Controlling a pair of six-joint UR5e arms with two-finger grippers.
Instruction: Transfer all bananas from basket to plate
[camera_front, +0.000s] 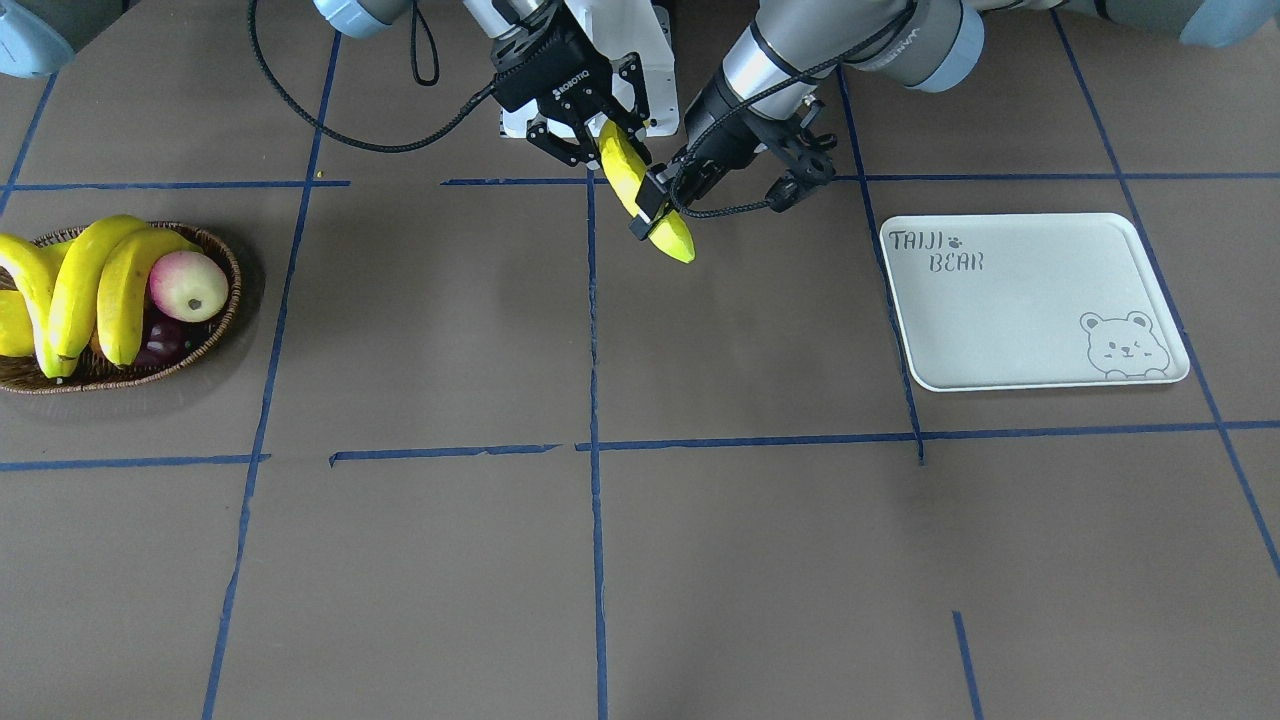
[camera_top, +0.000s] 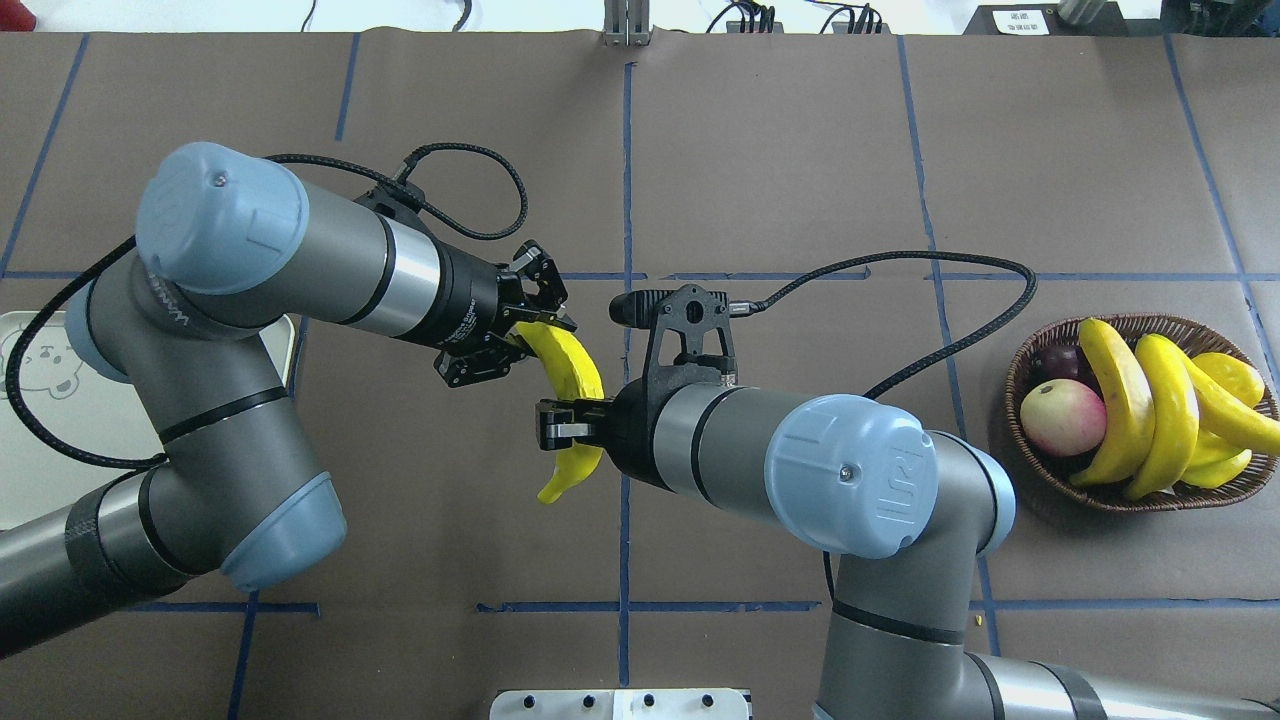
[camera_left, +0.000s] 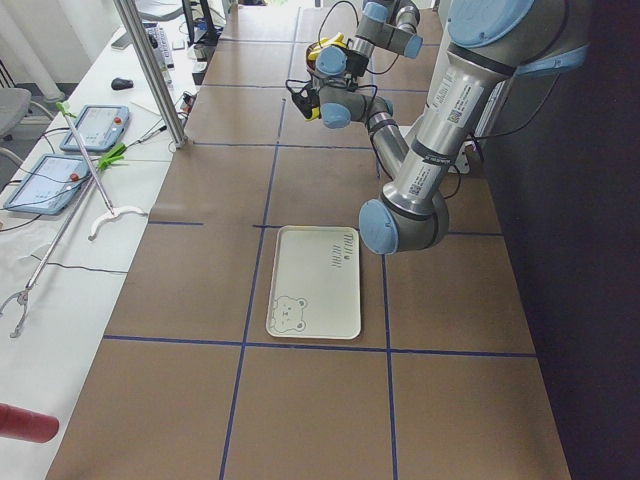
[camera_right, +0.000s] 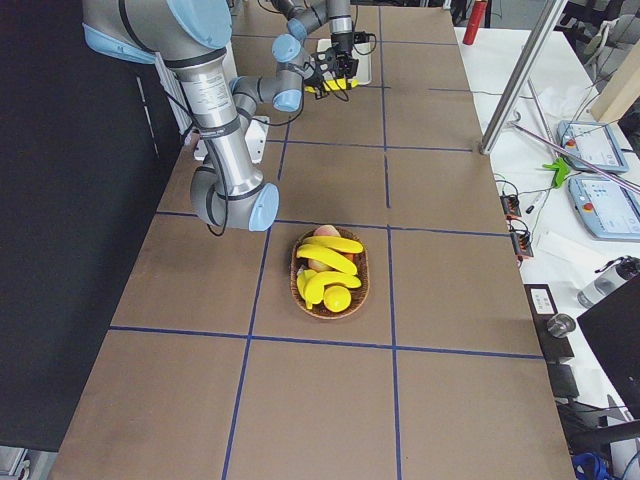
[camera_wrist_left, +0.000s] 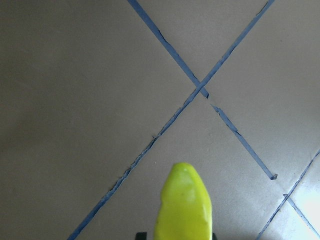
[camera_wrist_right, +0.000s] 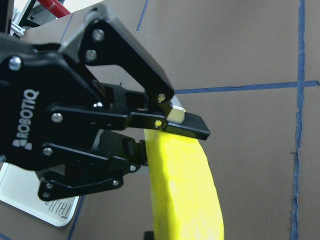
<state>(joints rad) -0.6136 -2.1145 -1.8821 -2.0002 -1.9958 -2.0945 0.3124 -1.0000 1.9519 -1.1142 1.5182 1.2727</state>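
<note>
One banana hangs in the air over the table's middle, held between both arms. My right gripper is shut on the end nearer the robot's base, and my left gripper is shut on the banana further along. From overhead, the left gripper sits at the banana's far end and the right gripper lower down. Three more bananas lie in the wicker basket. The white plate holds nothing.
In the basket, a red-yellow apple, a dark purple fruit and a plump yellow fruit lie beside the bananas. Blue tape lines cross the brown table. The robot's white base plate is behind the grippers.
</note>
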